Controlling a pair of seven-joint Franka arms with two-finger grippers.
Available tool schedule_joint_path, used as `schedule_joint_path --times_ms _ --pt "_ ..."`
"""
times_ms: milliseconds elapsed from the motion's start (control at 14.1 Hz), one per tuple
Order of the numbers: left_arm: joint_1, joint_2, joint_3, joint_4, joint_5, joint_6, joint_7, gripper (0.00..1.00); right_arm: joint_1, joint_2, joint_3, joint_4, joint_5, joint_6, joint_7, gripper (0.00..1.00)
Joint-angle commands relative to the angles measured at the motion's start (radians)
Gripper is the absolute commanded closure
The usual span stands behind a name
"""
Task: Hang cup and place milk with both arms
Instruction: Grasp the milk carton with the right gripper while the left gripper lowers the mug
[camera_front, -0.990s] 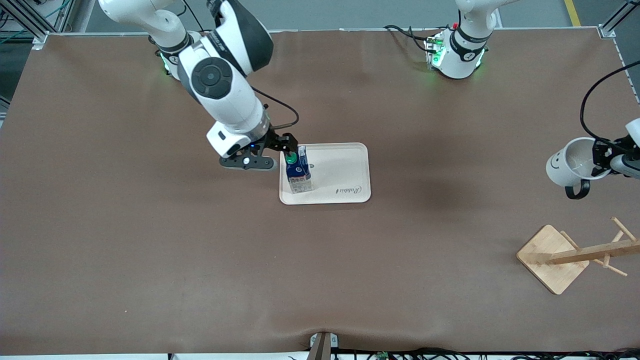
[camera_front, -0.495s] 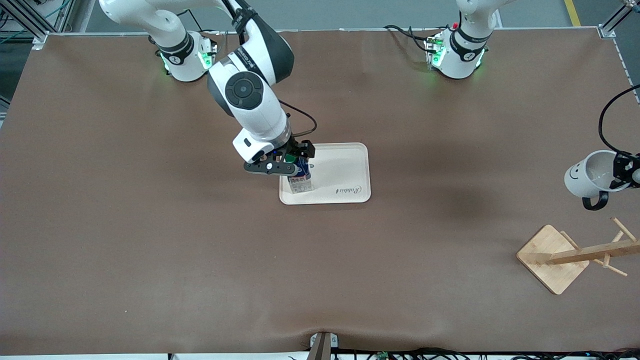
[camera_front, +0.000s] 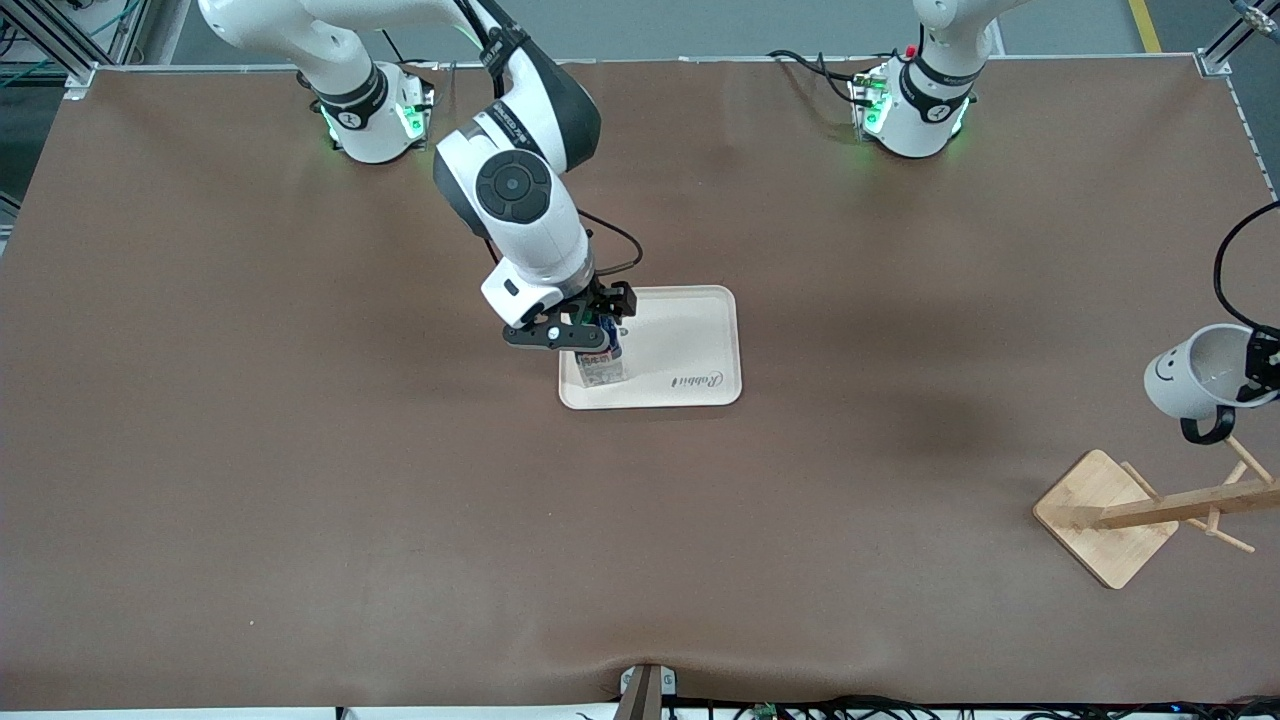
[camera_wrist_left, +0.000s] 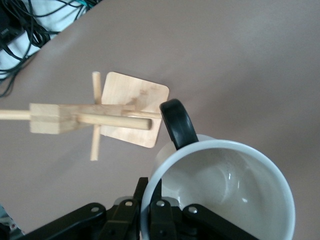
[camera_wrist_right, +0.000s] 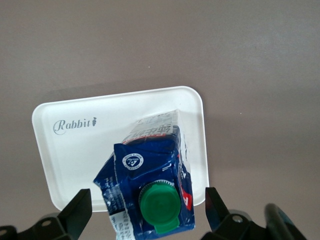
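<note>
The white smiley cup hangs in the air just above the wooden peg rack, at the left arm's end of the table. My left gripper is shut on its rim. In the left wrist view the left gripper pinches the cup wall, and the black handle points toward the rack. The milk stands upright on the white tray. My right gripper is open right above it. In the right wrist view the right gripper has its fingers apart on either side of the milk, clear of it.
The tray lies mid-table with bare room beside the carton. The rack's square base sits near the table edge at the left arm's end. Both arm bases stand along the table's edge farthest from the camera.
My right gripper has come down closer to the carton's top, still open. The left gripper has carried the cup toward the rack and lower.
</note>
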Motion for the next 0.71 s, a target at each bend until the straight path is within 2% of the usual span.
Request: schedule_joint_path --times_ms 0,354,424,495,566,636 --pt "0.010 0.035 -0.007 0.060 -0.026 0.006 0.028 1.00 0.024 0.022 -0.013 0.020 -0.024 -0.001 0.023 0.00" --pt "0.036 0.058 -0.007 0.068 -0.035 0.021 0.030 1.00 0.036 0.049 -0.013 0.020 -0.038 0.012 0.062 0.00" --pt "0.037 0.063 -0.009 0.069 -0.035 0.021 0.030 1.00 0.035 0.054 -0.013 0.020 -0.047 0.013 0.060 0.30" --pt "0.037 0.065 -0.007 0.077 -0.035 0.021 0.030 1.00 0.035 0.055 -0.013 0.020 -0.050 0.013 0.060 0.65" --pt "0.040 0.074 -0.007 0.089 -0.035 0.021 0.028 1.00 0.033 0.055 -0.011 0.021 -0.050 0.010 0.060 0.86" --pt "0.040 0.084 -0.007 0.097 -0.035 0.021 0.028 1.00 0.032 0.055 -0.013 0.021 -0.050 0.007 0.062 1.00"
